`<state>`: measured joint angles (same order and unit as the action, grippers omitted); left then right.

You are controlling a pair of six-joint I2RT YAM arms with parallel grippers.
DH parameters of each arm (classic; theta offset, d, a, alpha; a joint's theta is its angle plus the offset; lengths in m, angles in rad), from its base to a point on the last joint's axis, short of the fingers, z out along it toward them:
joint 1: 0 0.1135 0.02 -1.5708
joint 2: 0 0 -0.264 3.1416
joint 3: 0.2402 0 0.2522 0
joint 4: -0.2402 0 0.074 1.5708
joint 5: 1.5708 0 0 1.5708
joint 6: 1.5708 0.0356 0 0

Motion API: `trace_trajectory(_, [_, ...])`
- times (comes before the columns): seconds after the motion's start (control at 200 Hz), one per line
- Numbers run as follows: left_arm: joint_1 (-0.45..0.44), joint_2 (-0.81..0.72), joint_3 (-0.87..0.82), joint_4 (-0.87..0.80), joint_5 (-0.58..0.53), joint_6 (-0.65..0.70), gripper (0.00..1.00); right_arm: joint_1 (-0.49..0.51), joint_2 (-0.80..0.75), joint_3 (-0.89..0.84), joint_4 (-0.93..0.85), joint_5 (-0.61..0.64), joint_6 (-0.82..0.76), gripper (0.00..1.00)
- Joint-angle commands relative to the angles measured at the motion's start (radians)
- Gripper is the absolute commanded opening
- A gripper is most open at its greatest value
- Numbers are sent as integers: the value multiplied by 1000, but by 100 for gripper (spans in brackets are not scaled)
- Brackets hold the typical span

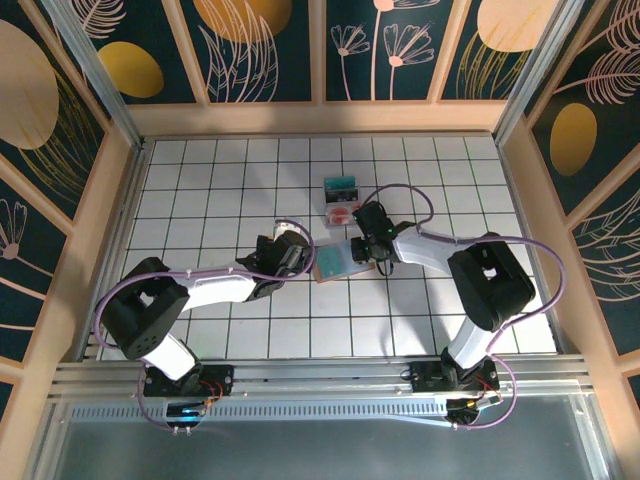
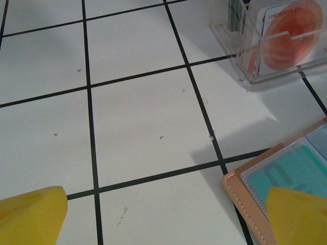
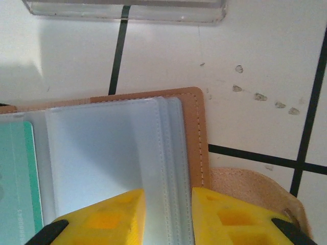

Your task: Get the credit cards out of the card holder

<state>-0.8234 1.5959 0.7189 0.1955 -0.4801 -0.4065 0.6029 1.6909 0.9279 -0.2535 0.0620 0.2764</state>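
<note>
Right claw (image 3: 166, 212) narrowly parted on card holder (image 3: 197, 138), grip unclear; left claw (image 2: 166, 212) wide apart beside.

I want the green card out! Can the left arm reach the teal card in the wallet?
Probably yes. The open left gripper sits at the edge of the card holder, one finger right by the teal card. A clear sleeve covers it, though.

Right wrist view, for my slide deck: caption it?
Right gripper straddles clear sleeves of the open card holder; teal card tucked at left.
</note>
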Motion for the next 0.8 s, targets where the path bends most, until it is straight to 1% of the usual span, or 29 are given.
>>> trace_trajectory(0.0, [-3,9,20,-50,-2,-43,99,-6,-68,32,-80,29,29,34])
trace_trajectory(0.075, [-3,12,16,-57,21,-56,99,-5,-105,38,-104,38,57,36])
trace_trajectory(0.165, [-3,8,-3,-45,30,-78,99,-5,-139,51,-122,34,95,36])
trace_trajectory(0.295, [-2,23,-15,-31,27,-116,99,-4,-153,64,-98,-40,145,29])
trace_trajectory(0.31, [-2,26,-15,-28,27,-123,99,-5,-152,67,-91,-69,151,28])
trace_trajectory(0.39, [-3,46,-17,-12,34,-161,99,-1,-129,74,-57,-145,185,21])
trace_trajectory(0.455, [-3,63,-9,-11,36,-192,99,3,-101,83,-34,-201,203,18])
trace_trajectory(0.576, [-3,81,7,-7,38,-219,99,24,-49,108,-16,-240,222,17])
trace_trajectory(0.796, [-3,112,43,-75,15,-219,99,67,42,152,-24,-249,228,17])
